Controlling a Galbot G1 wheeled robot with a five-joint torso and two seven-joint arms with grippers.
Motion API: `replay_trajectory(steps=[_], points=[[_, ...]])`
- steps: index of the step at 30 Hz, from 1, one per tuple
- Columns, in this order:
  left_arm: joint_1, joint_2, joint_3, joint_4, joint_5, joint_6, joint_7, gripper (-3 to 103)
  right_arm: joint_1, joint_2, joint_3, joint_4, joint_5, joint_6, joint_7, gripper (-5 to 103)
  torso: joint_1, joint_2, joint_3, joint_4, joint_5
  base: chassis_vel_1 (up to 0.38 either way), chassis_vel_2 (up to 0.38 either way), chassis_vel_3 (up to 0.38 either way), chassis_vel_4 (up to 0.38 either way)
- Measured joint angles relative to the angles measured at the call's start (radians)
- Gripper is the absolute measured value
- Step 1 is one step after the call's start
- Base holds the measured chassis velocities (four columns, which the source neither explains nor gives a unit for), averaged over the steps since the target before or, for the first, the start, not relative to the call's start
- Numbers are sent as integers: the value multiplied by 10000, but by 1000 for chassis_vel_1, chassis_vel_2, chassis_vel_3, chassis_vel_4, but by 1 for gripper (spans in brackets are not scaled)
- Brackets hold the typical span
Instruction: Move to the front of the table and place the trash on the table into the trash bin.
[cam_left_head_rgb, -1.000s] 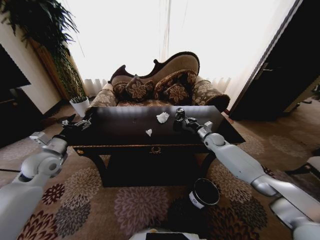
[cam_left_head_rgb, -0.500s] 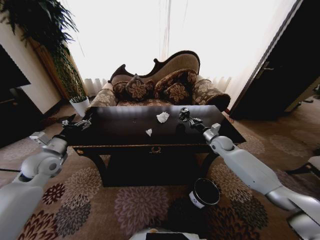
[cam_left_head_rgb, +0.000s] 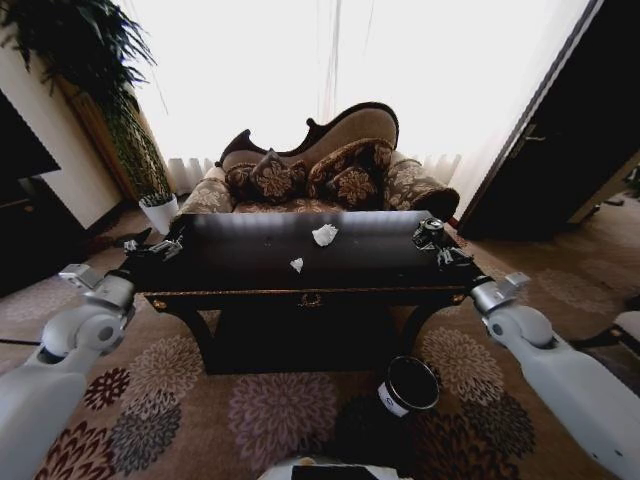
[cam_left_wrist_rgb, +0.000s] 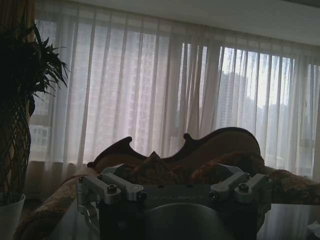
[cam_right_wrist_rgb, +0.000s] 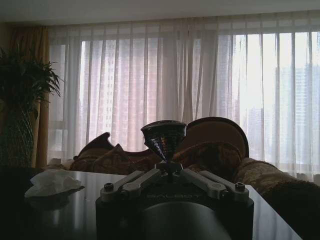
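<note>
The black table (cam_left_head_rgb: 235, 268) stands straight ahead. Two white paper wads lie on it: a larger one (cam_left_head_rgb: 325, 235) near the middle and a smaller one (cam_left_head_rgb: 297, 265) toward the front edge. My right gripper (cam_left_head_rgb: 437, 241) hovers over the table's right end, shut on a small dark cup-like piece (cam_left_head_rgb: 431, 228). The right wrist view shows that cup (cam_right_wrist_rgb: 164, 136) pinched upright at its narrow base, with the larger wad (cam_right_wrist_rgb: 52, 182) off to one side. My left gripper (cam_left_head_rgb: 163, 245) waits at the table's left end, its finger links spread open. The black trash bin (cam_left_head_rgb: 408, 385) stands on the carpet in front of the table, right of centre.
An ornate sofa (cam_left_head_rgb: 320, 165) with cushions sits close behind the table, under bright curtained windows. A tall plant (cam_left_head_rgb: 80, 60) and a white pot (cam_left_head_rgb: 160, 210) are at the back left. A dark door (cam_left_head_rgb: 560, 150) is at the right. Patterned carpet lies around the bin.
My right gripper has carried the dark cup-like piece rightward, from above the table's middle to its right end. The left arm and both paper wads have stayed put.
</note>
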Motion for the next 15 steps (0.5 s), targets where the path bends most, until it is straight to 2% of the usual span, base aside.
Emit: replay_trajectory(steps=[2, 6, 10, 15], points=[[0, 0, 0, 1, 0, 0, 1, 100, -298, 133, 281, 148, 0, 6, 11, 0, 0, 0, 0, 0, 0, 0, 0, 0, 0], [0, 0, 0, 0, 0, 0, 0, 100, -1949, 1153, 1610, 869, -196, 274, 35, 0, -1, 0, -1, -1, 3, 0, 0, 0, 0], [0, 0, 0, 0, 0, 0, 2, 100, -2504, 1457, 1989, 974, -277, 491, -33, 0, -1, 0, -1, 0, 1, 0, 0, 0, 0], [0, 0, 0, 0, 0, 0, 1, 100, -3725, 2157, 2619, 972, -530, 1118, -335, 0, 0, 0, 1, 0, 2, 0, 0, 0, 0]])
